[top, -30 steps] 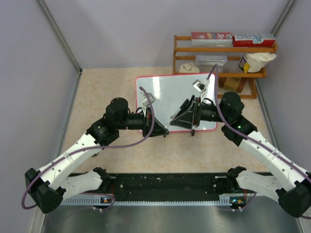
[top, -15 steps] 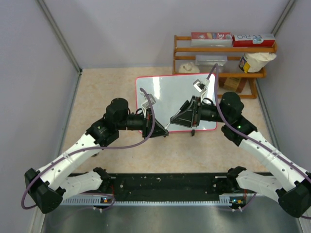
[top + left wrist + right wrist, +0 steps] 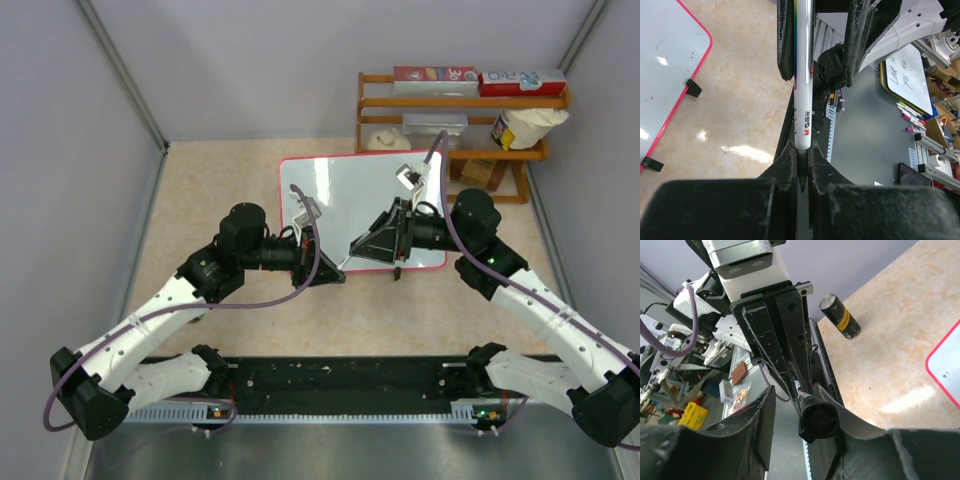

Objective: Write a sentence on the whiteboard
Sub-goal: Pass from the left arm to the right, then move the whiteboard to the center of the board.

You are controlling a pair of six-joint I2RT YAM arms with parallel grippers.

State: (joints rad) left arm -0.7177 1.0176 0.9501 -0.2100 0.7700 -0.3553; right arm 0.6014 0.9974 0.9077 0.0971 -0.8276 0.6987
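The red-framed whiteboard (image 3: 350, 185) (image 3: 670, 65) lies flat on the table, and no sentence shows on its white face. My left gripper (image 3: 333, 275) (image 3: 802, 155) is shut on a white pen (image 3: 803, 75) (image 3: 345, 262), whose dark tip pokes back between the jaws. The pen points at my right gripper (image 3: 358, 250) (image 3: 797, 395), which faces the left one over the board's near edge. The right jaws stand around the pen's black end cap (image 3: 820, 420). One finger touches the cap and a gap shows at the other.
A wooden shelf (image 3: 460, 100) with boxes and a tub stands at the back right, just behind the board. A black can (image 3: 840, 316) stands on the beige tabletop. The board's black feet (image 3: 692, 87) stick out at its near edge.
The right jaws closed in around the pen's end and are still closing. The left gripper edged slightly right with the pen; the board has not moved.
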